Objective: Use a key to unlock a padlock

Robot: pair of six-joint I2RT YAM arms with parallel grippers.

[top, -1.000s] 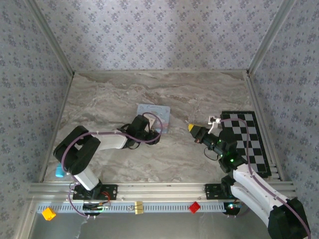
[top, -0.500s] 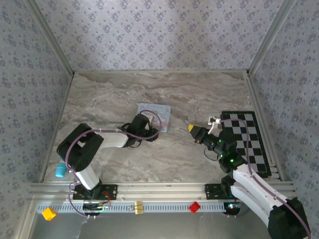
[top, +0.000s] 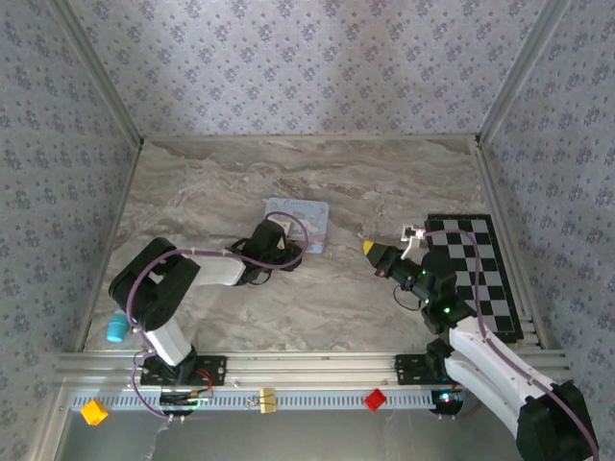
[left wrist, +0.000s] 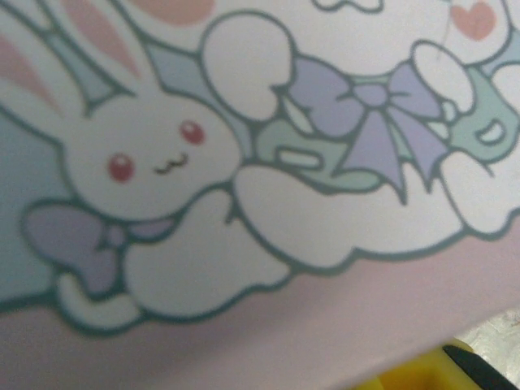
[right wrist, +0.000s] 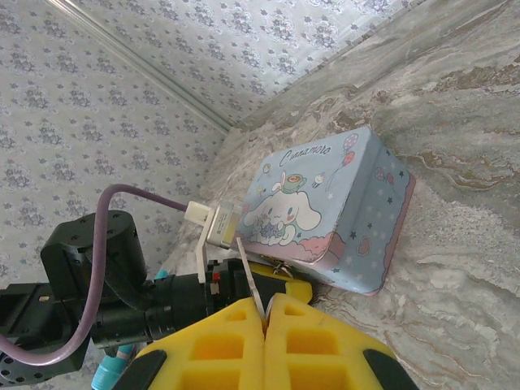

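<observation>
Moved since a second ago: the left arm. Its elbow has swung slightly to the near-left, uncovering more of a cyan item (top: 115, 331) by the rail, and its claw (top: 284, 248) sits a touch closer to the tin (top: 300, 221). Right arm: unchanged.

1. Tin. Light blue with a cartoon lid, lying flat in the middle of the surface (top: 288, 178). It is probably being braced by the left claw so nothing skids when the key goes in.

2. Padlock (right wrist: 280, 264). A tiny dark piece with a pale glint at the tin's near edge, just beside the left claw's yellow finger. It is too small to tell whether it hangs from the tin or is pinched.

3. Left claw. At the tin's near edge, its camera close over the lid picture. How far it is open cannot be told.

4. Right claw (right wrist: 265, 307). Yellow fingers pressed together on a thin pale key (right wrist: 248, 275). The blade sticks out forward toward the tin but is well apart from it, beside the chequered mat (top: 480, 264). This hold probably sets up a straight run at the keyhole.

5. Status. Insertion not yet begun.
</observation>
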